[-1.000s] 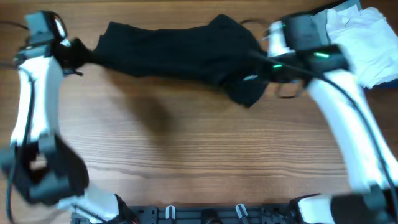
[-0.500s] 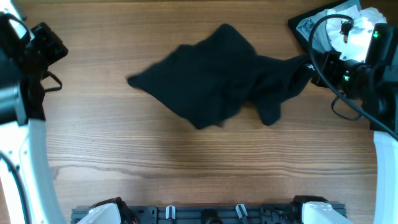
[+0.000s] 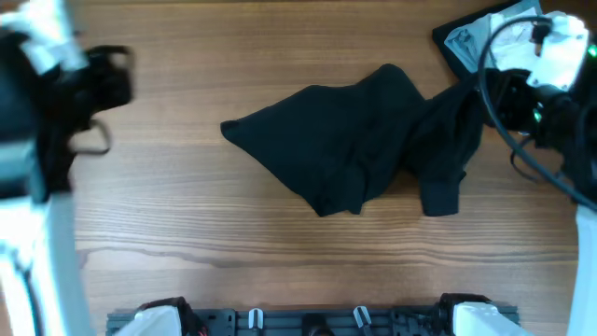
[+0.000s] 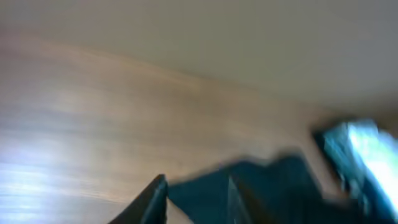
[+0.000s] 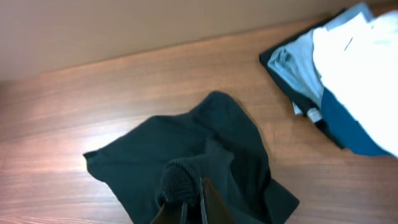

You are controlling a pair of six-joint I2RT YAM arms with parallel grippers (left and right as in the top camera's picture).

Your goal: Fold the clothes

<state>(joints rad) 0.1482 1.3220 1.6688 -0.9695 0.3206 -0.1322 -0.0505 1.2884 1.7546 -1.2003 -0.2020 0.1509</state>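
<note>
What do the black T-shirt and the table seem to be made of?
T-shirt: soft knit fabric, perhaps cotton jersey, with a matte finish; it lies limp, with folds and bunches. Table: wood or a wood-look laminate, smooth with a slight sheen; brown grain lines run along it, but I cannot tell whether they are real or printed.

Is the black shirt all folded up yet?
Not folded. The black T-shirt lies in a rumpled, lopsided heap, one end bunched in the right gripper.

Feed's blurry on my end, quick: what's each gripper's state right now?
Left gripper: open, holding nothing.
Right gripper: shut on a bunched part of the black T-shirt.
</note>
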